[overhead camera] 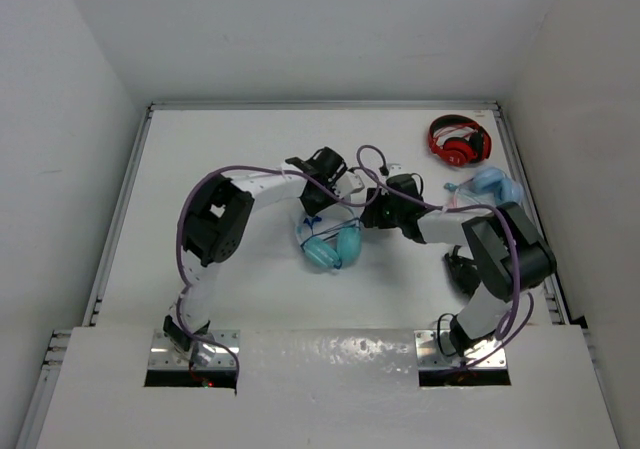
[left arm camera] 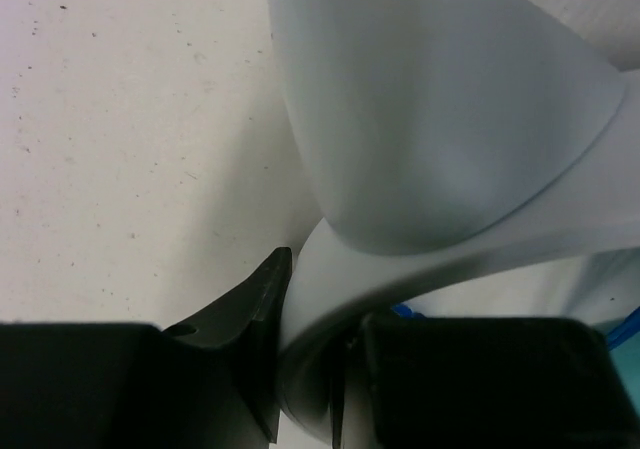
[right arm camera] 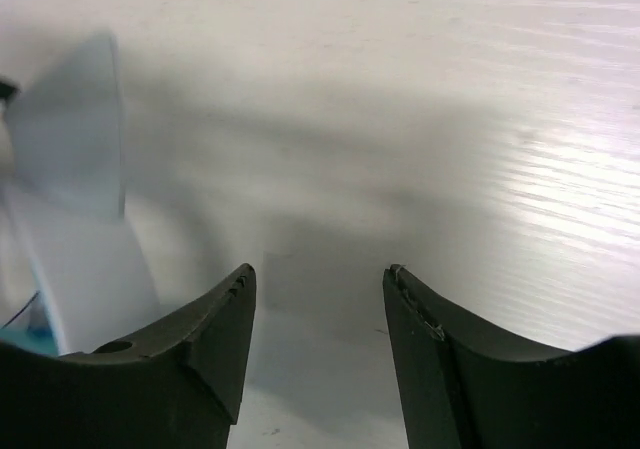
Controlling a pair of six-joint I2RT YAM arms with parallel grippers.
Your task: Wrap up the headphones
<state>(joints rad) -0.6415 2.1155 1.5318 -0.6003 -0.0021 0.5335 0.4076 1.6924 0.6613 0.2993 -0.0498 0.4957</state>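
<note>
left gripper [left arm camera: 325, 314]: pinching the pale headband of the headphones [left arm camera: 430, 119], fingers narrowed onto it. right gripper [right arm camera: 320, 274]: spread wide, holding nothing, low over bare table [right arm camera: 450, 119]. headphones mid-table in top view, teal cups toward the near side, headband up at left gripper, right gripper just beside on their right.

Your left arm [overhead camera: 250, 184] bends at the elbow and reaches in toward mid-table. The left gripper [left arm camera: 325, 304] points down, jaws clamped on the pale band of the headphones [left arm camera: 430, 119]. Your right arm [overhead camera: 500, 249] folds back over its base, forearm stretched leftward. The right gripper [right arm camera: 320, 289] is low, its jaws parted with nothing between them.
</note>
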